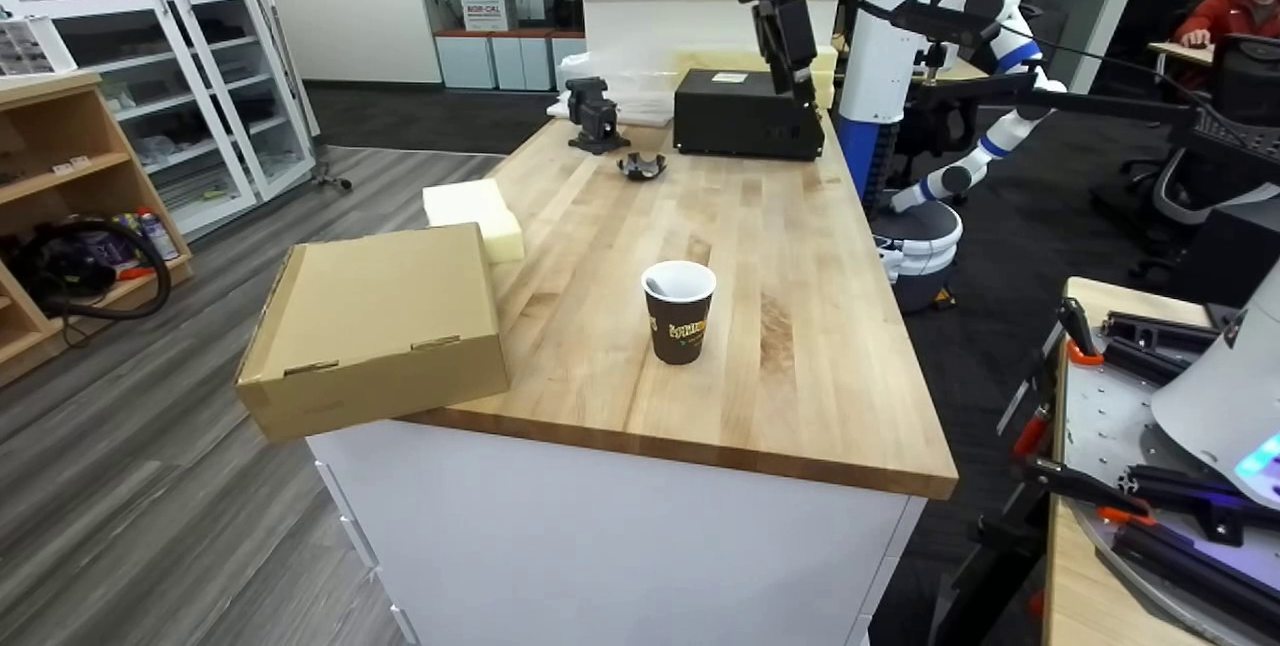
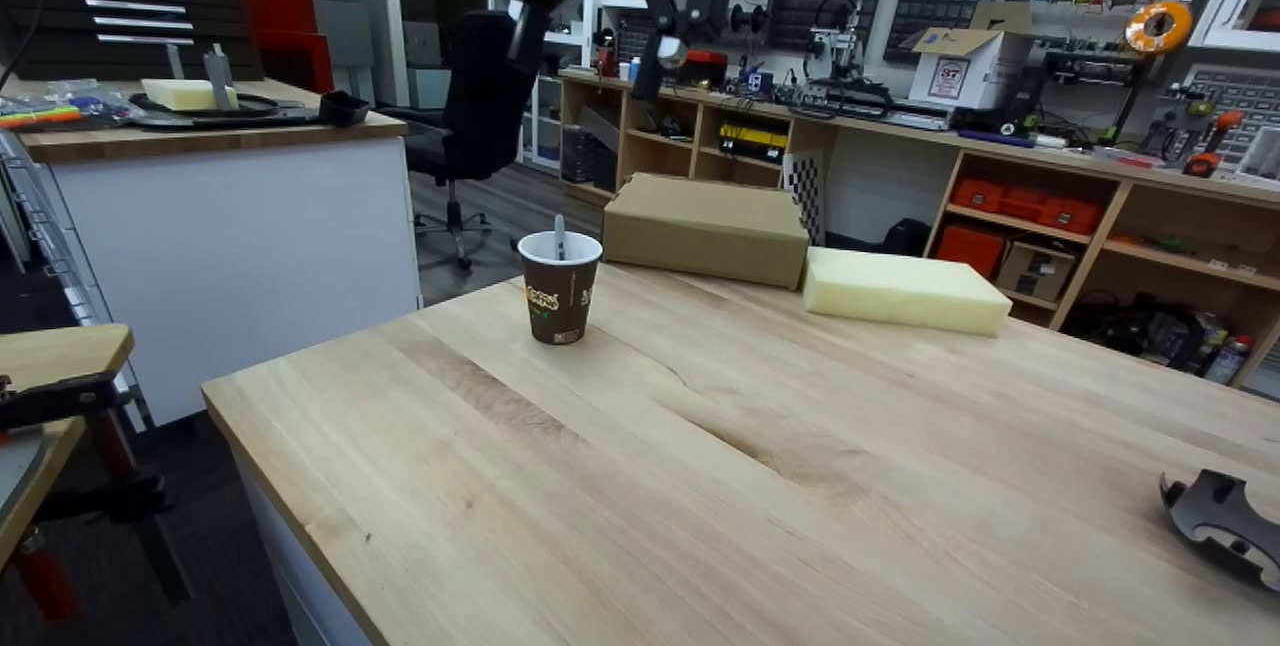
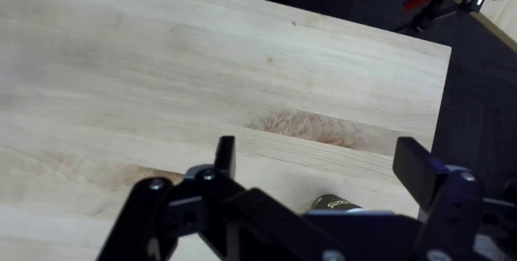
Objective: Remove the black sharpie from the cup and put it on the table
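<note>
The black two-fingered pincer (image 3: 317,154), spread wide and empty, hangs above the pale wooden table (image 1: 830,386), near whose short edge a slim grey-ended marker (image 2: 560,239) leans inside a brown-and-white paper cup (image 2: 557,301).

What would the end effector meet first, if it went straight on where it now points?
Most likely the table: the wrist view shows its wood ahead of the open end effector. The cup is lower in that picture, partly hidden, and depth is unclear, so brushing it is possible.
</note>
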Controlling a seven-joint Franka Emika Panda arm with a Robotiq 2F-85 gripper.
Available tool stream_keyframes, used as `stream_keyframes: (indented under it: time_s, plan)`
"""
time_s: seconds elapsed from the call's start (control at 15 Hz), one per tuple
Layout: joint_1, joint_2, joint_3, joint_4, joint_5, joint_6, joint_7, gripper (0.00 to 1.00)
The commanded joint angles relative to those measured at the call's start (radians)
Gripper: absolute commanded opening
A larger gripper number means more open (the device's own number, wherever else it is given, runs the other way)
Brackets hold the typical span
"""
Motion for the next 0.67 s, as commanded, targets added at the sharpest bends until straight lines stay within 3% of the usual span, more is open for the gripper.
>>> stream_keyframes:
  time_s: [0.0,0.4,0.6]
  plan:
    - [0.005,0.137,0.053,0.189,-0.06,-0.056,-0.133,1.0]
    - [0.02,0.251,0.124,0.319,-0.099,-0.049,-0.379,1.0]
    - [0.05,0.297,0.133,0.357,-0.152,-0.059,-0.402,1.0]
